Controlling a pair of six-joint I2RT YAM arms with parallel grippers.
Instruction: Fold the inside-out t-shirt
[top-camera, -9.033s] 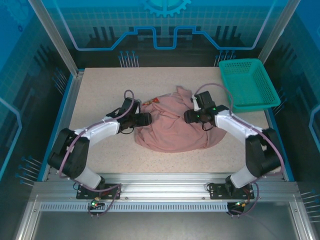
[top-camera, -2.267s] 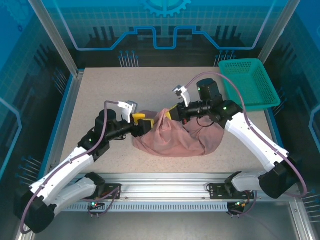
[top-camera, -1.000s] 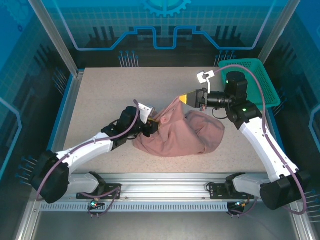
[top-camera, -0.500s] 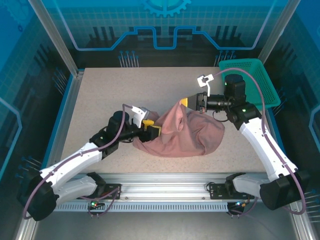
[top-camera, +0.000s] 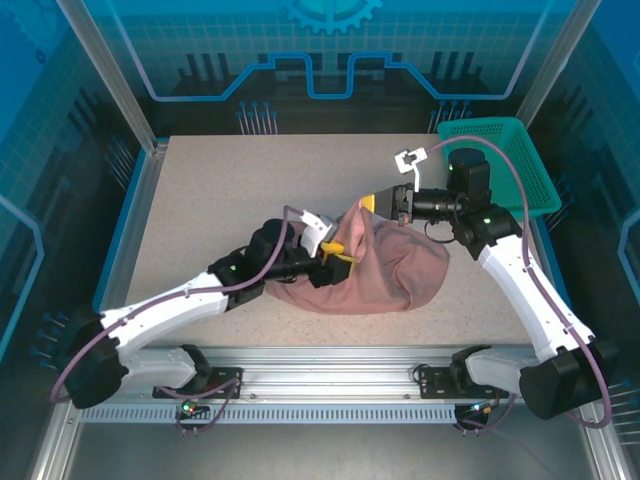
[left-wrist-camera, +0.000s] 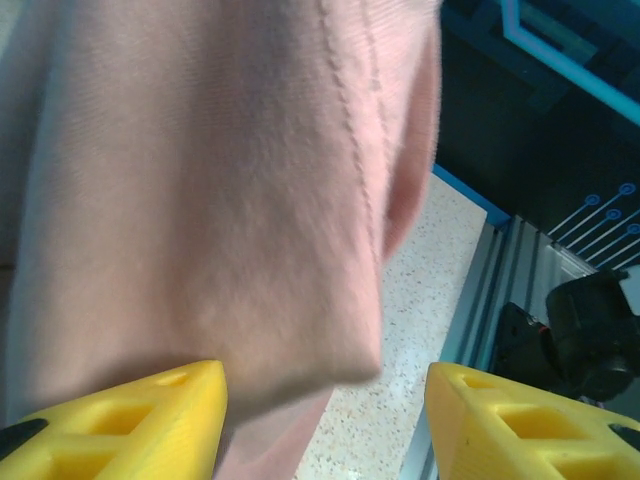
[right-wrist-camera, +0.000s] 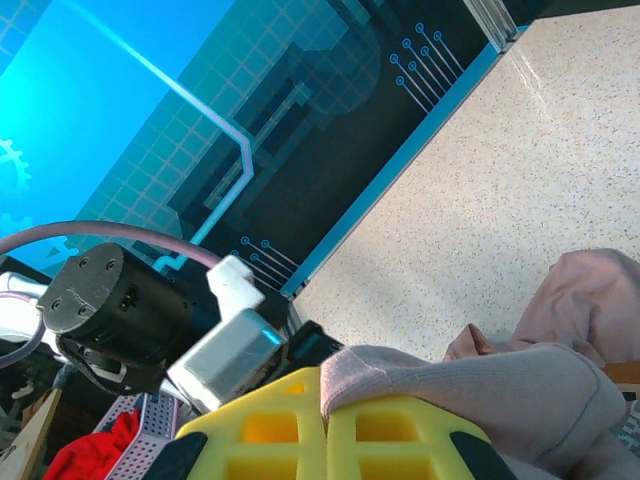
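Your right claw (top-camera: 372, 202) is clenched on a raised peak of the inside-out t-shirt (top-camera: 405, 265); the rest lies heaped on the table (top-camera: 210, 180), right of centre, sagging from that pinch toward the near edge. Your left claw (top-camera: 336, 258) is released, fingers parted, at the shirt's left flank just below the peak, with cloth hanging directly ahead of it. Judgement: the left arm is nearer that free fold, so the next grasp is there.

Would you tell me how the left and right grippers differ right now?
The left gripper has its fingers apart, the t-shirt hanging loose ahead; the right gripper is shut, pinching a fold of it. The left gripper sits at the t-shirt's left edge; the right gripper holds its fold raised. Both have yellow fingers.
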